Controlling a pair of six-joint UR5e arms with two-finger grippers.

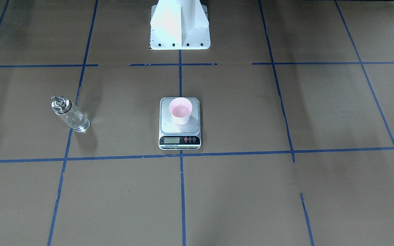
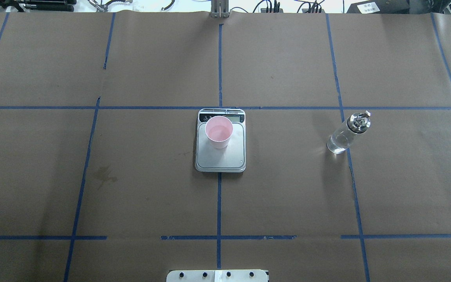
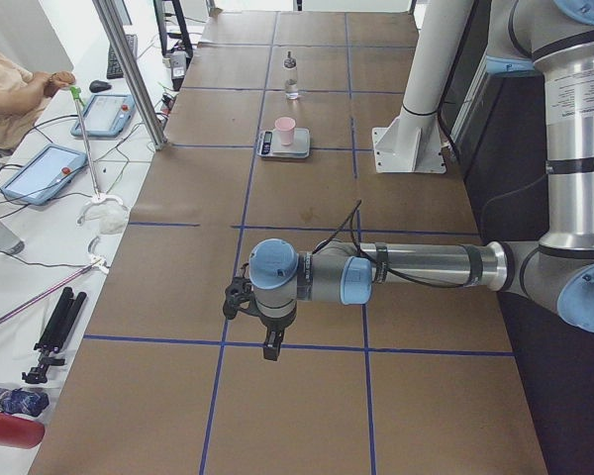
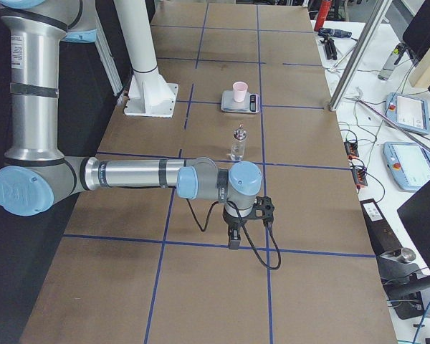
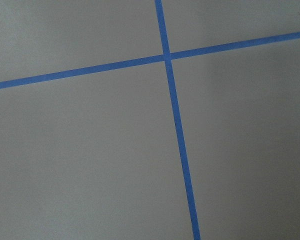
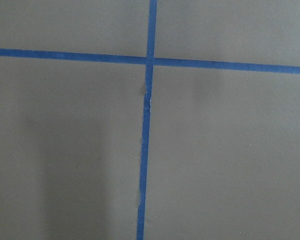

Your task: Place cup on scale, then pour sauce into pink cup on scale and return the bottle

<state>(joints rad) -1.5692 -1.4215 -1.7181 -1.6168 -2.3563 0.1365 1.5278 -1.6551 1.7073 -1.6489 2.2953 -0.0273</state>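
The pink cup [image 2: 219, 132] is standing upright on the kitchen scale [image 2: 220, 161] at the middle of the worktop [image 2: 288, 188]. The glass bottle [image 2: 347, 134] is standing well apart on the robot's right. The left fingers [image 3: 271, 349] and right fingers [image 4: 233, 241] are hovering over bare worktop, and I cannot tell how far they are open.

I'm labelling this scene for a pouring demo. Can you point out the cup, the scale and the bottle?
cup [image 2: 219, 131]: overhead view, on its pink inside.
scale [image 2: 220, 160]: overhead view, on the bare steel platform.
bottle [image 2: 342, 138]: overhead view, on the clear glass body.
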